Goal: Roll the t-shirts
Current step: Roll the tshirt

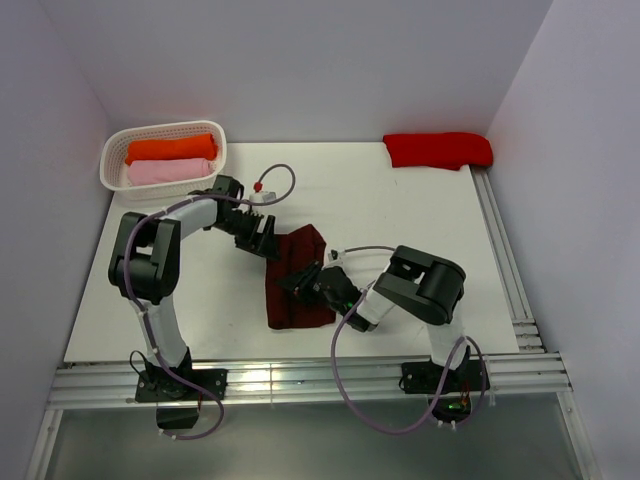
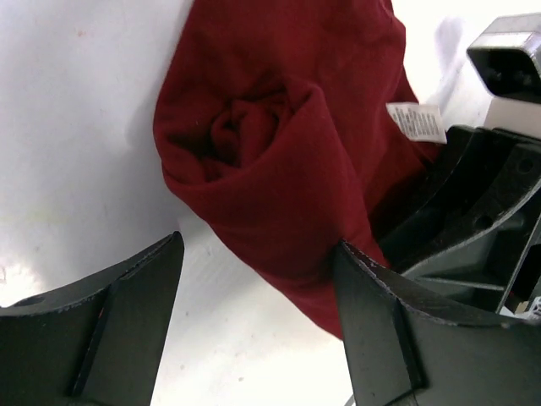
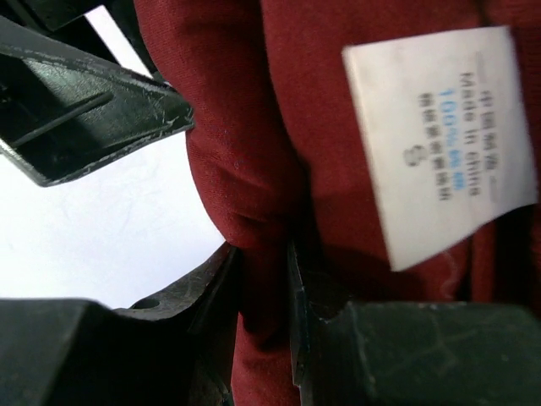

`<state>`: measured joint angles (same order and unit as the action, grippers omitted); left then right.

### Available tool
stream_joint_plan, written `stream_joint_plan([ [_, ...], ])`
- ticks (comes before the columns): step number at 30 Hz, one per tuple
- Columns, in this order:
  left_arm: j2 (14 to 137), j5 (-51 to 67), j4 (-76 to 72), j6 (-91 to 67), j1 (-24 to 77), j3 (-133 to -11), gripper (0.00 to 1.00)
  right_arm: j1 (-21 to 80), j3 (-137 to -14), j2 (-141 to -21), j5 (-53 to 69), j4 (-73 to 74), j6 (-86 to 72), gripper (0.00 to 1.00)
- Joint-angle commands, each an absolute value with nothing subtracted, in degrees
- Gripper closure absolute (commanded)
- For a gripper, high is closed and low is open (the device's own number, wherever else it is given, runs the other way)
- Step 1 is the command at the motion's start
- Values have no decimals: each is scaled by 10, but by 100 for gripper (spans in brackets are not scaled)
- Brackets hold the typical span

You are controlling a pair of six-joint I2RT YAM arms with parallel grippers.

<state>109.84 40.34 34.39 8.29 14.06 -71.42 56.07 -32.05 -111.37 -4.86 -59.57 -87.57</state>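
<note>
A dark maroon t-shirt (image 1: 300,295) lies mid-table, its far end coiled into a loose roll (image 2: 270,161). My left gripper (image 1: 268,245) hovers at that rolled end, open (image 2: 258,288); its right finger (image 2: 380,313) touches the cloth's edge and nothing sits between the fingers. My right gripper (image 1: 305,282) reaches in from the right and is shut (image 3: 264,288) on a fold of the maroon shirt (image 3: 237,152), beside its white care label (image 3: 439,144). The label also shows in the left wrist view (image 2: 416,120).
A white basket (image 1: 165,129) at the back left holds an orange roll (image 1: 170,148) and a pale pink roll (image 1: 170,171). A bright red shirt (image 1: 438,150) lies folded at the back right. Metal rails (image 1: 505,260) run along the right and near edges.
</note>
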Motion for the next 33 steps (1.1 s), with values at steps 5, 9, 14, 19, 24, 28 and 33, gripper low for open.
stream_joint_plan([
  [5, 1114, 374, 287, 44, 149, -713, 37, 562, -311, -1134, -34, -551, -888, 86],
  [9, 1107, 322, 295, 33, 158, -724, 56, 563, -364, -1085, -64, -381, -826, 72],
  [14, 1092, 276, 311, 33, 175, -735, 62, 586, -444, -1031, -134, -116, -776, 56],
  [19, 1080, 248, 316, 33, 191, -736, 62, 610, -547, -1024, -222, 115, -758, 48],
  [24, 1080, 238, 320, 33, 199, -740, 62, 649, -666, -1031, -300, 268, -749, 45],
  [28, 1082, 236, 323, 32, 202, -743, 62, 675, -764, -1056, -374, 395, -745, 44],
  [33, 1084, 234, 323, 31, 206, -745, 62, 690, -844, -1092, -399, 398, -701, 45],
])
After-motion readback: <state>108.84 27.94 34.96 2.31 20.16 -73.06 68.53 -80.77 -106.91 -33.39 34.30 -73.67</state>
